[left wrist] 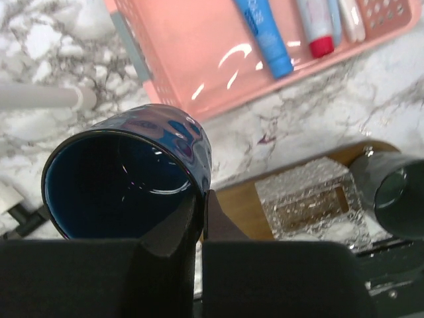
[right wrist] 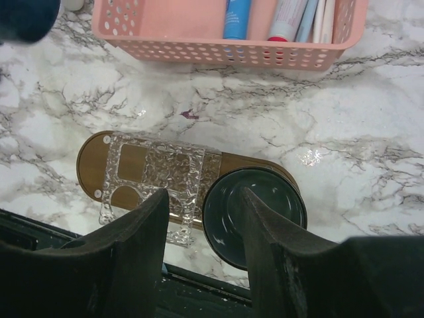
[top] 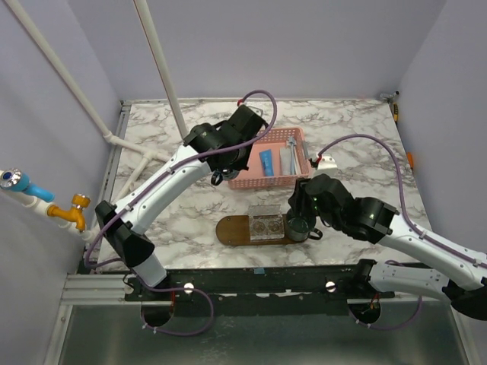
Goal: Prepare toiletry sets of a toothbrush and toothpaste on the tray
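A blue toothpaste tube (top: 266,161) and slim white toothbrushes (top: 291,156) lie in the pink basket (top: 251,181). They also show in the right wrist view, tube (right wrist: 237,16) and brushes (right wrist: 324,16). The brown oval tray (top: 230,230) carries a clear holder (top: 265,223) and a dark cup (top: 297,227) at its right end. My left gripper (left wrist: 204,199) is shut on the rim of a second dark blue cup (left wrist: 126,179), held above the table left of the basket. My right gripper (right wrist: 202,199) is open, its fingers hovering well above the cup on the tray (right wrist: 255,215).
A red-capped tube (right wrist: 288,16) lies in the basket beside the brushes. White pipes (top: 160,68) cross the back left. Walls close in the marble table (top: 365,144) on three sides. A black rail (top: 251,275) runs along the near edge.
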`<state>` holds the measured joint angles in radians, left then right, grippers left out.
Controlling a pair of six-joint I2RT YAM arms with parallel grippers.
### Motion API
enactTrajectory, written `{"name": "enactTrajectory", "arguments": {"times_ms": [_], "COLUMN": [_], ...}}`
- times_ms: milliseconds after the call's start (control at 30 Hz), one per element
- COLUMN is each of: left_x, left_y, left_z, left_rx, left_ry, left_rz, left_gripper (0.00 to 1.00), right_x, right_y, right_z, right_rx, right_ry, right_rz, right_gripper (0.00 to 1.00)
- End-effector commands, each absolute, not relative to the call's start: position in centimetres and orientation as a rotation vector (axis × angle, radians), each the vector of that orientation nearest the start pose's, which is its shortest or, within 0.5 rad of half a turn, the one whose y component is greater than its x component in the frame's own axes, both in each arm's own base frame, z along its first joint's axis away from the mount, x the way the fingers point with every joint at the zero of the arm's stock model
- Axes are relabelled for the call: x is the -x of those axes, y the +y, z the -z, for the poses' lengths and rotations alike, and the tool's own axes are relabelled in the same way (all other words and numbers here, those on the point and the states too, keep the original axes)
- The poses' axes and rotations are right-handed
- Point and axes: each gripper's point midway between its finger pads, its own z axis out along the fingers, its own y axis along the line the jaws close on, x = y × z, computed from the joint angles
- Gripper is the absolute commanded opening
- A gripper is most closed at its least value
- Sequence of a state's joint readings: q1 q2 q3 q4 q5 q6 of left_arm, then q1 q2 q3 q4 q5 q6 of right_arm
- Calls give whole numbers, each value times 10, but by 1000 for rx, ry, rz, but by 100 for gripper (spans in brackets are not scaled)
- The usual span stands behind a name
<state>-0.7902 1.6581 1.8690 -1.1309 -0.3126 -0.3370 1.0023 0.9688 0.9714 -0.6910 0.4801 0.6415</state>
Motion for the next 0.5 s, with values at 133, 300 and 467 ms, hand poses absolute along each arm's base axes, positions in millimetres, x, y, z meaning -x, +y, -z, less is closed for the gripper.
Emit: {"name": "enactTrajectory", "arguments": {"times_ms": [133, 300, 467], "left_x": [-256, -231, -209], "left_y": [-221, -216, -219], "left_z": [-251, -226, -204], "left_rx": [-382, -376, -374], "left_ry": [2381, 2425, 2457], "left_rz": [143, 195, 248], "left_gripper": [0, 0, 0], "right_x": [-203, -202, -202], "right_y": [189, 187, 188], "right_z": [-220, -216, -205], "right_rx": [69, 56, 53], "right_ry": [2189, 2199, 2225], "right_rz": [-310, -300, -275], "right_gripper": [50, 50, 50]}}
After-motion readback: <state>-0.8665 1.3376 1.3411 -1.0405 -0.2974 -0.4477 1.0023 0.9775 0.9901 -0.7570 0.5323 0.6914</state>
